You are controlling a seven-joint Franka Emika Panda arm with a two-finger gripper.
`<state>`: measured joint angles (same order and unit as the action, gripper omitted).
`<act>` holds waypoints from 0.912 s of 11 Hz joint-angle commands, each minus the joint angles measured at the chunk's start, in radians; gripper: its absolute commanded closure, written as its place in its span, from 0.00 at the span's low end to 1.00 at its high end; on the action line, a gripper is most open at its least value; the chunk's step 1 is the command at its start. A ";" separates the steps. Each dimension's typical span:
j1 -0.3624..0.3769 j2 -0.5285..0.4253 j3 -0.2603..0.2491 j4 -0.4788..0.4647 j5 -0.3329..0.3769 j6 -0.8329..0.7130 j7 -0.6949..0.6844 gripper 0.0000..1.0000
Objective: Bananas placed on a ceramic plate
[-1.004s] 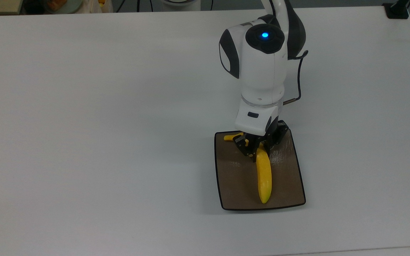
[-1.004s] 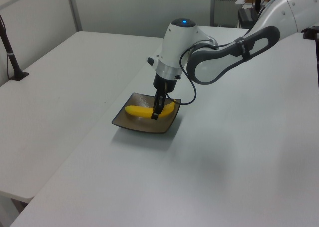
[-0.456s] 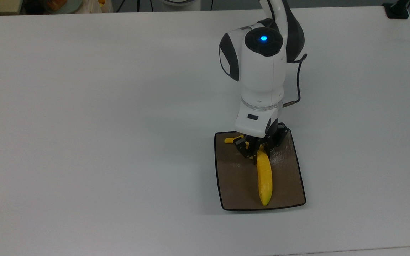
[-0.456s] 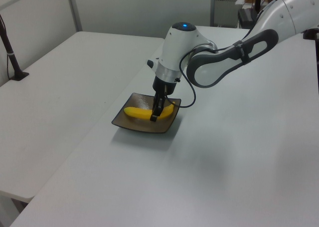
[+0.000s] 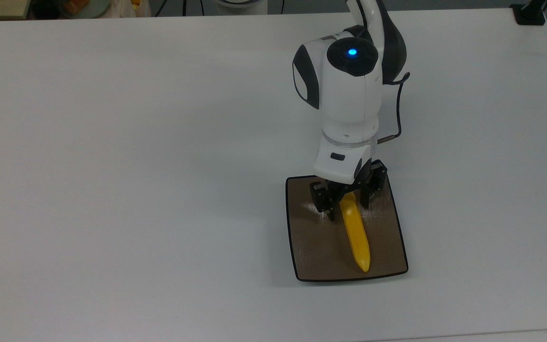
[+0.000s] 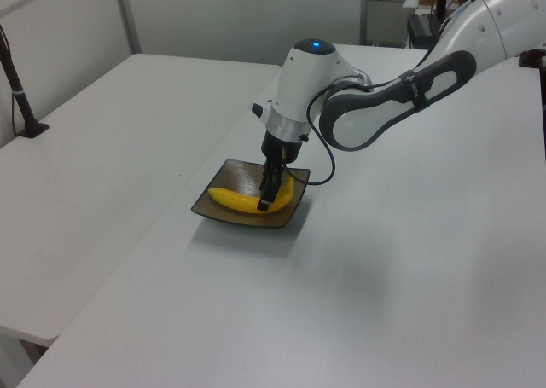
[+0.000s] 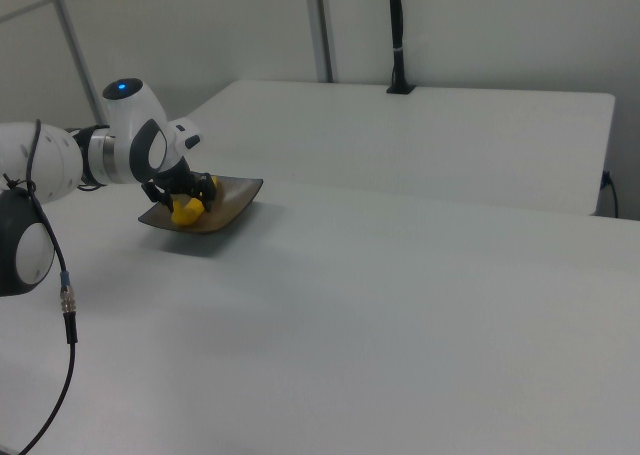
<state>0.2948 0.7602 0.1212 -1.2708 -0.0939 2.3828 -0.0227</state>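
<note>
1. Top view: arm points down over ceramic plate (image 5: 309,247) on table (image 5: 136,166); end effector (image 5: 346,207) w/ fingers apart, straddling banana (image 5: 356,235).
2. Left view: wrist vertical, banana lies flat on plate.
3. Right view: end effector (image 7: 185,197) low over plate.

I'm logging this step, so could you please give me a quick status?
Gripper open, straddling yellow curved banana. Banana lying on square brown ceramic plate. Nothing in the way.

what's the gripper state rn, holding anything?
Gripper: open, fingers either side of the banana, which lies on the ceramic plate.
</note>
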 commanded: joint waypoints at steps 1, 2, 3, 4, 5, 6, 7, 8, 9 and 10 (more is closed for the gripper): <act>0.010 -0.013 -0.008 -0.024 0.000 0.030 0.033 0.00; 0.010 -0.016 -0.008 -0.024 0.000 0.029 0.033 0.00; 0.010 -0.022 -0.008 -0.024 0.000 0.027 0.033 0.00; 0.012 -0.045 -0.008 -0.025 0.003 0.019 0.041 0.00; 0.012 -0.092 -0.008 -0.033 0.003 0.009 0.073 0.00; 0.007 -0.175 -0.008 -0.094 0.002 -0.020 0.092 0.00; 0.003 -0.271 -0.009 -0.152 0.002 -0.063 0.093 0.00; -0.012 -0.371 -0.014 -0.195 0.005 -0.156 0.095 0.00; -0.022 -0.447 -0.014 -0.200 0.014 -0.282 0.095 0.00; -0.025 -0.513 -0.020 -0.196 0.019 -0.415 0.098 0.00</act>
<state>0.2825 0.4813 0.1189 -1.3298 -0.0938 2.1851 0.0527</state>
